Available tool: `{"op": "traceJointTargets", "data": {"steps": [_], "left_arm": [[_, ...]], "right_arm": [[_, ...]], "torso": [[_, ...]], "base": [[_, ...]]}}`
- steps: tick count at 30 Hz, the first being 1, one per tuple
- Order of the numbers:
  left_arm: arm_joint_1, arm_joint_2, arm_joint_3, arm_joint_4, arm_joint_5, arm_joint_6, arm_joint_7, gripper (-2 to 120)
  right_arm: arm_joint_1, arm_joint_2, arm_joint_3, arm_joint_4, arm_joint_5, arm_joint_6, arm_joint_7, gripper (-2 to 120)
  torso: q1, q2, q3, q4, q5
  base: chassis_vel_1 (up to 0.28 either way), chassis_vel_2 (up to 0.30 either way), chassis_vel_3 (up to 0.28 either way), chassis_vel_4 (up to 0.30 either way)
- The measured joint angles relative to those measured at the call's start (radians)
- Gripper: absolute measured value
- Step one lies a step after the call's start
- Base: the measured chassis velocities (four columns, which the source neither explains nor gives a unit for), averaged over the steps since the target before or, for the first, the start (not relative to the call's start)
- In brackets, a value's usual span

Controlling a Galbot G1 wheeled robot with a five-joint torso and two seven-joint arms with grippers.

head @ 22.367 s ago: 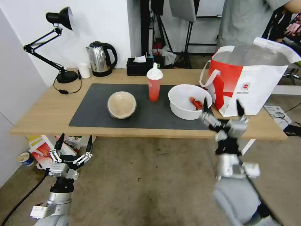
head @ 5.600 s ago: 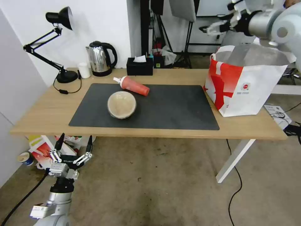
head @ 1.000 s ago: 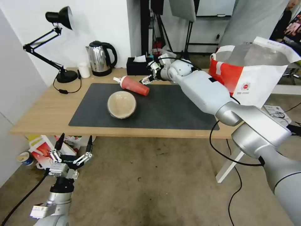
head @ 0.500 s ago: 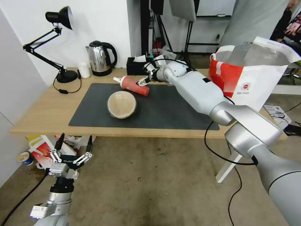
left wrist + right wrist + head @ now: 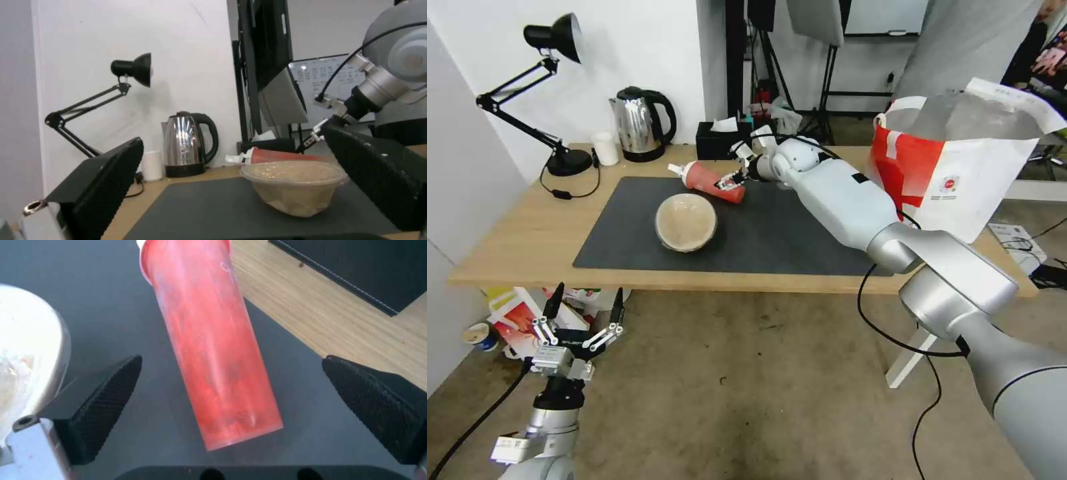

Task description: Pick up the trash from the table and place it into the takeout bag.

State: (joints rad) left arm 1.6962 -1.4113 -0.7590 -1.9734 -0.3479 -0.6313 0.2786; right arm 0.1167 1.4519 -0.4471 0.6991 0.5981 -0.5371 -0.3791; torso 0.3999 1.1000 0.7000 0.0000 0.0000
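Lying on its side at the far edge of the dark grey mat (image 5: 774, 230), the red drink cup (image 5: 712, 181) points its white spouted lid toward the steel kettle (image 5: 640, 124), with the black tissue box (image 5: 720, 143) just behind it on the table (image 5: 527, 233). The beige lidded takeout bowl (image 5: 686, 222) sits on the mat just in front of the cup, close to it, and in the right wrist view the bowl's pale curve crowds one side of the cup. A black desk lamp (image 5: 554, 47) and a small white cup (image 5: 606, 148) stand at the table's far left.

The right gripper (image 5: 735, 175) reaches across the mat to the cup's base end, its fingers (image 5: 100, 396) spread wide on either side of the red body and gripping nothing. The left gripper (image 5: 584, 313) hangs low in front of the table edge, fingers apart and empty.

The takeout bag (image 5: 960, 180) stands open at the table's right end, well apart from the cup.

Two pieces of trash lie on the table: one cup, one lidded bowl. There is one bag.
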Motion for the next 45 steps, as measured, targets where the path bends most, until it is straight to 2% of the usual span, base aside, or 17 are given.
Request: {"op": "traceJointTargets", "data": {"steps": [28, 36, 45], "left_arm": [[0.000, 0.000, 0.000, 0.000, 0.000, 0.000, 0.000, 100], [0.000, 0.000, 0.000, 0.000, 0.000, 0.000, 0.000, 100], [0.000, 0.000, 0.000, 0.000, 0.000, 0.000, 0.000, 100]], "right_arm": [[-0.014, 0.052, 0.039, -0.110, -0.122, 0.041, -0.046, 99], [-0.019, 0.064, 0.041, -0.129, -0.128, 0.048, -0.060, 78], [-0.028, 0.067, 0.042, -0.149, -0.131, 0.058, -0.071, 65]], "torso": [[0.000, 0.000, 0.000, 0.0000, -0.0001], [0.000, 0.000, 0.000, 0.0001, -0.0001], [0.000, 0.000, 0.000, 0.0000, 0.0000]], "base": [[0.000, 0.000, 0.000, 0.000], [0.000, 0.000, 0.000, 0.000], [0.000, 0.000, 0.000, 0.000]]}}
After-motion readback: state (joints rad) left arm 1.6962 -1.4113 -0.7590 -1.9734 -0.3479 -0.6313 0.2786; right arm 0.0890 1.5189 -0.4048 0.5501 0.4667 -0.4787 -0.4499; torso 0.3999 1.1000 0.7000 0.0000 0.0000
